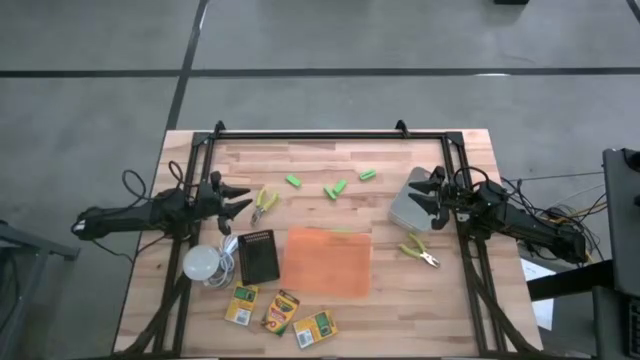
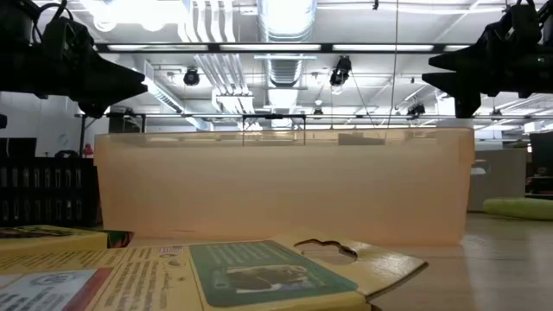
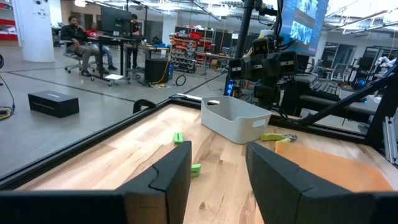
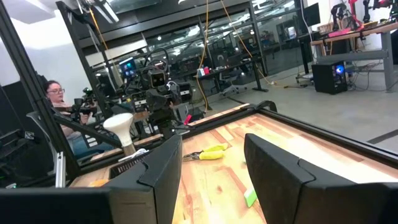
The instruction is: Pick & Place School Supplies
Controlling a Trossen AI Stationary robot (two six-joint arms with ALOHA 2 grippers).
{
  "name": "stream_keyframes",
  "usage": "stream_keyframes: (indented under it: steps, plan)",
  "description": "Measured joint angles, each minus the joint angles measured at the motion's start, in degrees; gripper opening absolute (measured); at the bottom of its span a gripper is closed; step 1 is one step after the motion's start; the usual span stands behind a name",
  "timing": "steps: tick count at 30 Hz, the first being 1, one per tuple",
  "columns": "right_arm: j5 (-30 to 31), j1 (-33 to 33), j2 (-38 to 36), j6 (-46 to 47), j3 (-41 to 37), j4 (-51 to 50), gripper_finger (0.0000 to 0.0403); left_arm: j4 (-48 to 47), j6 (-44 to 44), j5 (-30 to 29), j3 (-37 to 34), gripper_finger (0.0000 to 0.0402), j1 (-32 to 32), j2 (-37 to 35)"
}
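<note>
**Both arms waiting at the edges, nothing picked up yet**

Wooden planks of the tabletop (image 1: 330,160) spread out below me, a black frame around them and a wide workshop floor beyond. My left jaws (image 1: 240,200) hover at nine o'clock, standing apart and empty, just beside one pair of yellow-handled pliers (image 1: 264,201). My right jaws (image 1: 422,197) hover at three o'clock over a grey bin (image 1: 403,207), also apart and holding nothing.

Four green blocks (image 1: 336,187) lie scattered toward twelve o'clock, between my two arms. A second pair of pliers (image 1: 420,252) rests near four o'clock. Three crayon boxes (image 1: 281,311) sit at six o'clock, below the orange tray (image 1: 327,262) in the centre. A white bulb (image 1: 201,263) and a black basket (image 1: 259,256) lie near eight o'clock.

I judge the task barely begun: every supply is on the wood. Next, my left arm should drop onto the nearest pliers, line its jaws across the handles, and close.
</note>
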Motion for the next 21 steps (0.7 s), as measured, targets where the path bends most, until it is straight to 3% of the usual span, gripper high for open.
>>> stream_keyframes:
  steps: [21]
  plan:
    - [0.0,0.0,0.0,0.0,0.0,0.0,0.0169,0.0,0.4,0.0,0.0,0.0159,0.0,0.0]
